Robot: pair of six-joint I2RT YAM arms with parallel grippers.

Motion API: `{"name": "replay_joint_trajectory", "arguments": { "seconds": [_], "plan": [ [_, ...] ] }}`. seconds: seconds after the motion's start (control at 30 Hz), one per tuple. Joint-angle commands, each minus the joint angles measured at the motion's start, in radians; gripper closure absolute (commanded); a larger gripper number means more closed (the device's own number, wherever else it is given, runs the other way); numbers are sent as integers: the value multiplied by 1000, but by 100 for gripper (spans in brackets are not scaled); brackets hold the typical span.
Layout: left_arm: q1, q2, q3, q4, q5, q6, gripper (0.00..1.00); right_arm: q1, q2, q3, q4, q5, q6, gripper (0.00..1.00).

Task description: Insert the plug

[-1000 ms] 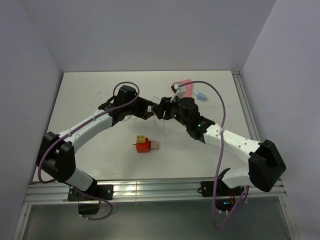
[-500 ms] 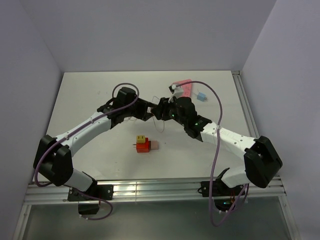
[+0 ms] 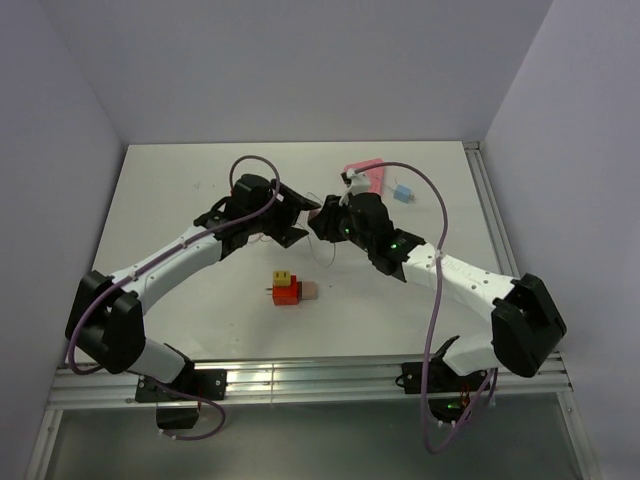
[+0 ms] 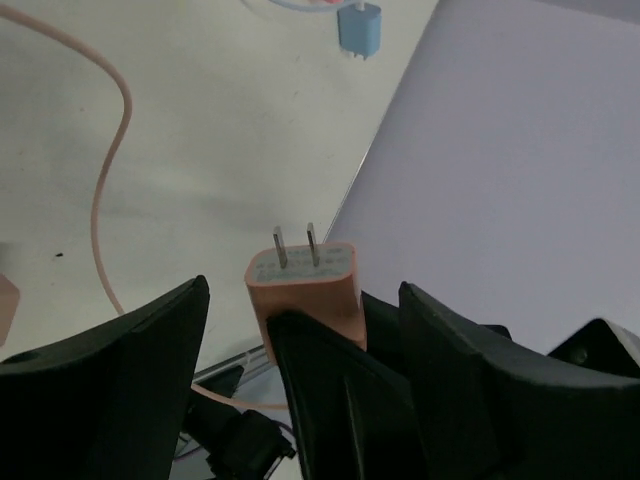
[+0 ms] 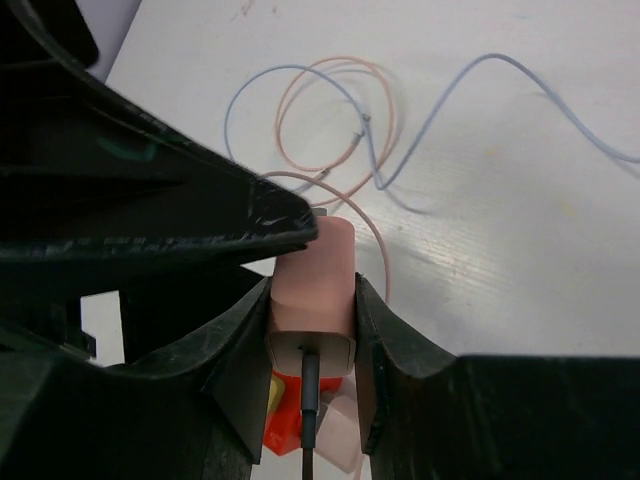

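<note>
I'm clenching the peach two-prong plug (image 5: 315, 270) in my right fingers (image 5: 375, 340); my left fingers (image 4: 120, 350) are gaping either side, needing squaring before closing.

Top view: pink strip (image 3: 364, 168) has its near end hidden behind right arm (image 3: 385, 238). Plug (image 3: 402, 193) too small for prongs to show. Left wrist: plug's cable cut by top edge. Right wrist: adapter (image 5: 318, 285) front hidden under left finger (image 5: 200, 215). Orange block (image 5: 282, 425) mostly covered.
</note>
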Motion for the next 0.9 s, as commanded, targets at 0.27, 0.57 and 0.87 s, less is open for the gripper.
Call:
{"name": "replay_joint_trajectory", "arguments": {
  "seconds": [0.27, 0.57, 0.87],
  "plan": [
    [1, -300, -47, -80, -103, 665, 9, -151, -300, -83, -293, 78, 51, 100],
    [-21, -417, -100, -394, -275, 831, 9, -182, -562, -158, -460, -24, 40, 100],
    [-131, -420, -130, -448, -295, 681, 1, -184, -706, -188, -531, -46, 35, 100]
  ]
}}
